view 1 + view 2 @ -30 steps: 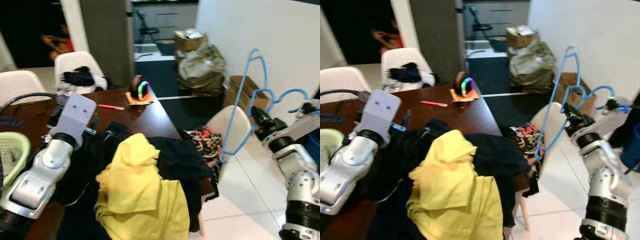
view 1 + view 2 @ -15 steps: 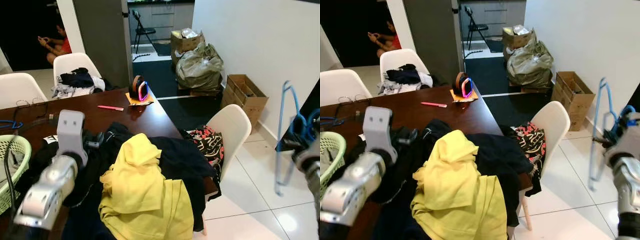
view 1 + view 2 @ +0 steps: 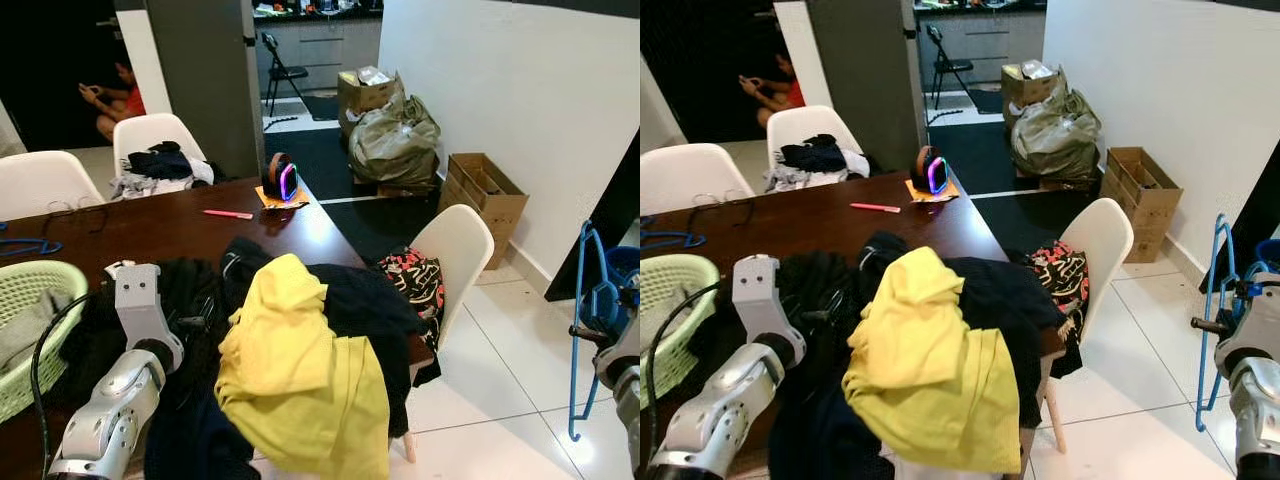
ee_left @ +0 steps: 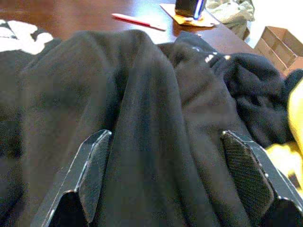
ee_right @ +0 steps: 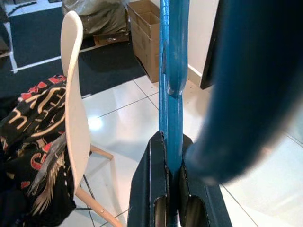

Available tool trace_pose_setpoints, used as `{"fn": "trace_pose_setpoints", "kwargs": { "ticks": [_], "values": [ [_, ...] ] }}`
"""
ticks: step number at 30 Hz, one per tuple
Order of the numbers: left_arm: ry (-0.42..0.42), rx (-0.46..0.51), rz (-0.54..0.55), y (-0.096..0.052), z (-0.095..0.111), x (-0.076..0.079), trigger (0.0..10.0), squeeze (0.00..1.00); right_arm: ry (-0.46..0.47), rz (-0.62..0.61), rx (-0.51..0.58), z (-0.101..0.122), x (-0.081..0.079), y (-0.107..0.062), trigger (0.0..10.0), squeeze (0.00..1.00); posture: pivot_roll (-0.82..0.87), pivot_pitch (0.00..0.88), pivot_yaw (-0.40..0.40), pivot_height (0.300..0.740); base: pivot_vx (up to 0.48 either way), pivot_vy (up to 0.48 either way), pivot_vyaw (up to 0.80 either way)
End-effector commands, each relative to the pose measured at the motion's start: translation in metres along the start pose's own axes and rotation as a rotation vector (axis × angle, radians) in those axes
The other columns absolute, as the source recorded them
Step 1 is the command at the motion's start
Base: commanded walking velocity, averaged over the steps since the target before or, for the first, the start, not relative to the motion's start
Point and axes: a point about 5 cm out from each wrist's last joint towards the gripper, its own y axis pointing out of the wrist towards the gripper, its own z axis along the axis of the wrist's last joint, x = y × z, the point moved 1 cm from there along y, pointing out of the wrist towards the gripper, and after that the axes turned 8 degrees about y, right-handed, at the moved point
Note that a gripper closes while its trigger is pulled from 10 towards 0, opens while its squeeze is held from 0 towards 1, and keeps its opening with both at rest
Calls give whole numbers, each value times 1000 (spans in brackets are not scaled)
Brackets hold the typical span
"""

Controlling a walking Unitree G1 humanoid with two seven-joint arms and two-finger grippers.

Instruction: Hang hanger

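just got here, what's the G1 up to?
The right gripper is shut on a blue hanger, holding it over the tiled floor to the right of the white chair. The left gripper is open over the black clothes piled on the dark table. The hanger isn't hung yet.

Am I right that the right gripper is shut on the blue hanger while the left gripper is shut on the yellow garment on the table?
Not quite. The left gripper is open over the black clothing, not shut on the yellow garment, as the left wrist view shows. The right gripper is indeed shut on the blue hanger.
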Motion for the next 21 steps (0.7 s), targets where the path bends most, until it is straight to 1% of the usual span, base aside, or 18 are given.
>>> {"fn": "trace_pose_setpoints", "kwargs": {
  "ticks": [1, 21],
  "values": [
    [26, -32, 13, -2, 0, -4, 10000, 0, -5, -1, 46, 17, 0, 1, 10000, 0, 9, 0, 8, 740, -266, 0, 0],
    [26, -32, 13, -2, 0, -4, 10000, 0, -5, -1, 46, 17, 0, 1, 10000, 0, 9, 0, 8, 740, -266, 0, 0]
  ]
}}
